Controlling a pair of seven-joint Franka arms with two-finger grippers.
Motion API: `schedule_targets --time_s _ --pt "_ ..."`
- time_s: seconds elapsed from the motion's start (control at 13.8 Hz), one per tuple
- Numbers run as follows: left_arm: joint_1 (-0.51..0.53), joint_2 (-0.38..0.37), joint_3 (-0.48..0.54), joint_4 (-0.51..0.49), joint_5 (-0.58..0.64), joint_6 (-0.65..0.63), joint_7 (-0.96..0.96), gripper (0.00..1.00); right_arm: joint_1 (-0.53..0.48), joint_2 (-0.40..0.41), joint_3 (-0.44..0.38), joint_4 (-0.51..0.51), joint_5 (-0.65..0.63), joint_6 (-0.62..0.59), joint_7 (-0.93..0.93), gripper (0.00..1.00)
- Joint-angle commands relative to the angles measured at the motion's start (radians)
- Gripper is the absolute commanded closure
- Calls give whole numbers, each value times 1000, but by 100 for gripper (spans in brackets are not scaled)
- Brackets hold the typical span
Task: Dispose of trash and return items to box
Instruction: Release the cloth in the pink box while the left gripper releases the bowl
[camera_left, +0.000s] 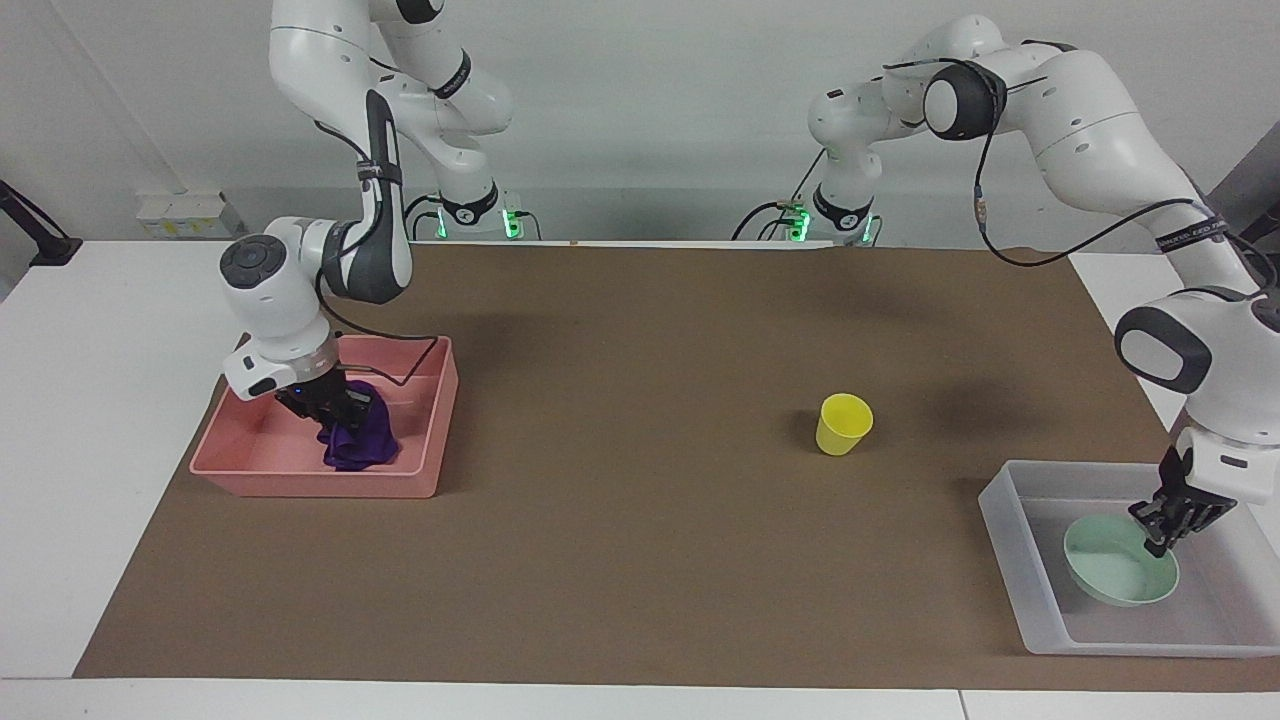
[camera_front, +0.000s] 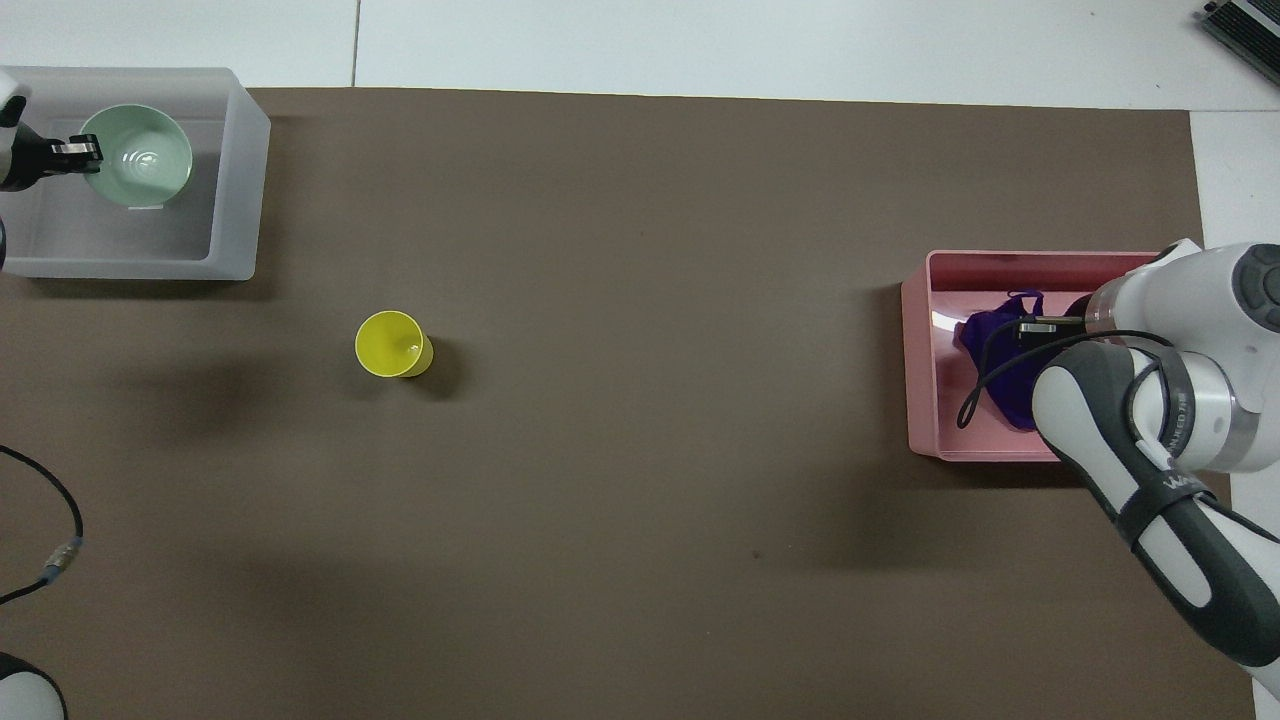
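The trash, a deep purple cloth wad (camera_left: 362, 445) (camera_front: 985, 335), lies in the pink bin (camera_left: 310, 487) (camera_front: 920, 360) at the right arm's end of the table. My right gripper (camera_left: 335, 410) (camera_front: 1030, 325) is down inside the bin, right at the cloth's top. The mint-green bowl (camera_left: 1115, 575) (camera_front: 140, 160) sits low in the translucent box (camera_left: 1010, 520) (camera_front: 235, 180) at the left arm's end. My left gripper (camera_left: 1160, 540) (camera_front: 90, 152) is shut on the bowl's rim. The yellow cup (camera_left: 843, 424) (camera_front: 392, 344) stands upright on the mat, nearer to the robots than the box.
A brown mat (camera_left: 620, 480) covers most of the white table. A black cable (camera_front: 50, 545) attached to the left arm loops in the air beside it. The right arm's forearm (camera_front: 1150, 470) hangs over the bin's corner.
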Motion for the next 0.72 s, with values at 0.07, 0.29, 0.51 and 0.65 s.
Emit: schedule_targets --time_s 0.07,0.29,0.51,0.65 --pt "-4 -59 5 -157 25 110 -23 100 -1 -62 23 20 -11 -59 78 0" --pt "-5 -74 5 -197 23 121 -20 100 67 -94 41 32 -10 -92 222 0" --pt "-16 -73 5 -165 26 86 -16 19 79 -164 41 74 -11 -198 208 0" --pt "-18 -74 5 -156 28 86 -8 0 70 -216 38 147 -1 -356 183 0"
